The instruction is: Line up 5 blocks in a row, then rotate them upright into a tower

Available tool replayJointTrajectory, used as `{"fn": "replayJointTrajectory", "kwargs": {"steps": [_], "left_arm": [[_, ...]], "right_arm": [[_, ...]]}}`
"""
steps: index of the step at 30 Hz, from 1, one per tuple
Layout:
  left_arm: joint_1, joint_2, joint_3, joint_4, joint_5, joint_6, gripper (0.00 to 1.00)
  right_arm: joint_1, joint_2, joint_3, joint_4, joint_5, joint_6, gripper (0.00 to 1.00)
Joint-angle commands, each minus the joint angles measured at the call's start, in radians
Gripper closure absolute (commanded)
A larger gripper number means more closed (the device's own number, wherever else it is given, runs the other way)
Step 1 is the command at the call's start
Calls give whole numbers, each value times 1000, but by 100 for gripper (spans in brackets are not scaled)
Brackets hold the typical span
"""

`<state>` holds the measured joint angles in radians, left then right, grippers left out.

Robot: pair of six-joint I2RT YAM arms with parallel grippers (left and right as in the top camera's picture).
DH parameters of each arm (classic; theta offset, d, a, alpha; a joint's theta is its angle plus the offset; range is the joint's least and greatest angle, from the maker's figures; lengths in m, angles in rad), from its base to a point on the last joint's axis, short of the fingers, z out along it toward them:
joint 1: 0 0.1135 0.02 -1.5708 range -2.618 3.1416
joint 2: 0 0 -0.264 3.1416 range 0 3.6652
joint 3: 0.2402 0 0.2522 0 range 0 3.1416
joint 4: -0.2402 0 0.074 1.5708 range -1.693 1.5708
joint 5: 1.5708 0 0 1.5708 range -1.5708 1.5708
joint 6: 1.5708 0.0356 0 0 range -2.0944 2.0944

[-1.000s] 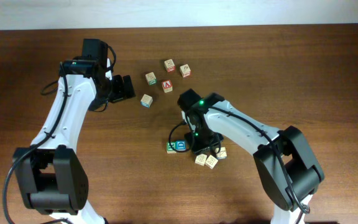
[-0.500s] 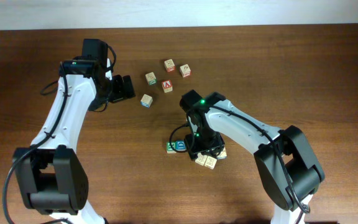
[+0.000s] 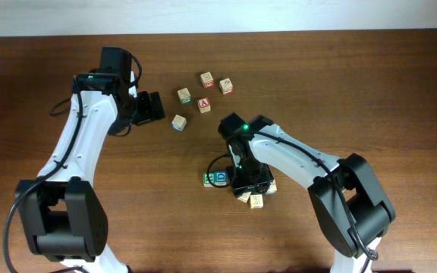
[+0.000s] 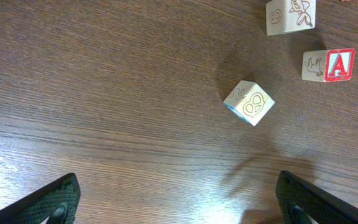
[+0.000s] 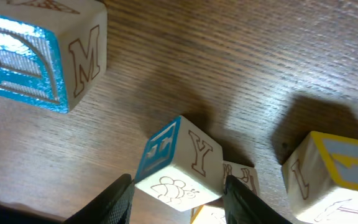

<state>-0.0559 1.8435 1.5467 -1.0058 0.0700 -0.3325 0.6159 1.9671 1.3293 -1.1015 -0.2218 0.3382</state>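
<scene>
Blocks lie in two groups. A teal-edged block point(image 3: 178, 122) point(image 4: 248, 102) and a green-marked one point(image 3: 183, 95) point(image 4: 291, 15) sit ahead of my left gripper point(image 3: 149, 106) point(image 4: 179, 210), which is open well above bare wood. My right gripper point(image 3: 249, 182) point(image 5: 178, 188) hangs over the near group. It is closing on a tilted block with a blue face, a "Y" and a bee drawing point(image 5: 179, 165). Close by are a blue "M" block point(image 5: 36, 53) point(image 3: 218, 179), a yellow-edged block point(image 5: 331, 171) and one half hidden point(image 5: 241, 177).
A cube with a red "A" point(image 3: 204, 104) point(image 4: 329, 65) and two orange/red-marked cubes point(image 3: 206, 79) point(image 3: 226, 86) lie at the back. Two small cubes point(image 3: 243, 196) point(image 3: 256, 201) peek out beneath the right arm. The table's far edge point(image 3: 279, 32) runs along the top.
The right gripper has shifted slightly over the near group, and the small cubes under it have been nudged. The left arm has not moved.
</scene>
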Motion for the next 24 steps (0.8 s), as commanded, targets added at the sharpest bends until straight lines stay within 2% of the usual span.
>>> {"fn": "replayJointTrajectory", "kwargs": {"steps": [1,13,16,24], "left_arm": [[-1,3,16,-1,-7,16,1],[0,3,16,-1,-7,16,1],[0,3,16,-1,-7,15,1],[0,3,16,-1,-7,16,1]], "right_arm": [[6,3,-6,10,43,0,56],[6,3,-14,25,48,-251,57],[6,3,-14,30,90,-277,57],[6,3,-14,110,104,-419,57]]}}
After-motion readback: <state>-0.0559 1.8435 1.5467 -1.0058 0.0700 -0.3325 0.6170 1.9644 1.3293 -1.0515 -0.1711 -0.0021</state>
